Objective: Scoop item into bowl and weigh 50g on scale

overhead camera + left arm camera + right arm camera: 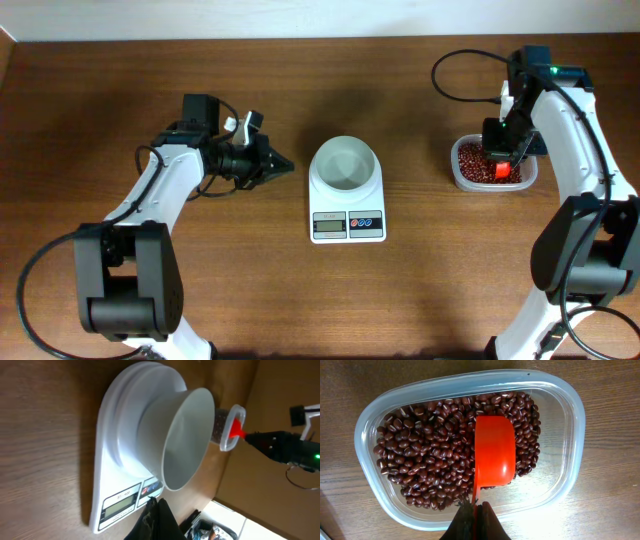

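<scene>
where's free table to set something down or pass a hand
Bare table: between the scale and the clear container, behind the bowl along the far edge, and in front of the scale. Crowded: the left gripper points close at the bowl, and the right gripper holds the red scoop over the beans.

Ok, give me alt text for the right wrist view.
A red scoop, gripped by its handle in the right tool, lies on dark red-brown beans in a clear plastic container on a wooden table.
</scene>
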Robot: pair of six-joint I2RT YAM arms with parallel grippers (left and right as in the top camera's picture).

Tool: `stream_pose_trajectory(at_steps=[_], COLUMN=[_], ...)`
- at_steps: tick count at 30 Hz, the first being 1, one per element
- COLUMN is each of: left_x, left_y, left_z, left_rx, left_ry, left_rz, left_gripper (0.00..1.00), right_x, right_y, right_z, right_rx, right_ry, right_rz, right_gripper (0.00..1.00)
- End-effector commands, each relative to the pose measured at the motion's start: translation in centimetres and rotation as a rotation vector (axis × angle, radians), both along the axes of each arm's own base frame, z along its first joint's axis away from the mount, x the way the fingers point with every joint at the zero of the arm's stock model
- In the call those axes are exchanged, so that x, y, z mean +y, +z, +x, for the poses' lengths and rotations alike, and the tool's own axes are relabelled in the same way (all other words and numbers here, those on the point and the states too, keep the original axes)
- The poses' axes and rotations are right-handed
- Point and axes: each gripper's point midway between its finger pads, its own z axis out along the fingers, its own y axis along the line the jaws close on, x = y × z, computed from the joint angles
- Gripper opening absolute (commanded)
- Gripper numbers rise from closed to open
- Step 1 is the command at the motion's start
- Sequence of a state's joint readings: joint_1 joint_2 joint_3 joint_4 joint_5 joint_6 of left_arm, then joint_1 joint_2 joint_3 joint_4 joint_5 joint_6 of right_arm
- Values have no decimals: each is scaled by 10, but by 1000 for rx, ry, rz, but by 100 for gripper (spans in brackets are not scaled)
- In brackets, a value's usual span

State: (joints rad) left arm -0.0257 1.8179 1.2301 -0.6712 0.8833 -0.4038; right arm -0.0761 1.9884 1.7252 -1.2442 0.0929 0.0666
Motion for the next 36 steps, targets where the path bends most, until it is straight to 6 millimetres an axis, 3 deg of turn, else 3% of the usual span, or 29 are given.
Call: stream_pose_trajectory(at_steps=[1,5,7,10,14,17,22,26,30,36], left_x=[17,32,40,40,40,32,22,-11,-55,-100], left_y=[5,46,68,82,75,65,56,55,54,37], left_z=[3,-2,-3,-11,-14,-20,-22,-34,-45,-55], left_rx=[-42,-223,-296,-307,-290,-282,-320,-373,-436,-496], left_ry=[25,15,46,59,50,21,-16,-107,-210,-313], left_rz=[137,261,311,302,350,442,611,653,622,652], left_gripper=[0,0,0,0,0,0,0,0,0,0], right_x=[-1,-1,-1,-1,-1,-1,-2,-2,-2,-2], right_y=[5,5,5,5,5,5,5,5,5,5], right_z=[3,3,3,3,3,3,3,4,4,4], right_rx=[-17,-17,-17,-17,-17,-17,-19,-21,-21,-21], right_ry=[0,0,0,-1,0,-1,-1,-1,-1,-1], right_rz=[0,0,0,0,0,0,0,0,0,0], right_gripper=[4,5,13,14,19,4,4,6,16,22])
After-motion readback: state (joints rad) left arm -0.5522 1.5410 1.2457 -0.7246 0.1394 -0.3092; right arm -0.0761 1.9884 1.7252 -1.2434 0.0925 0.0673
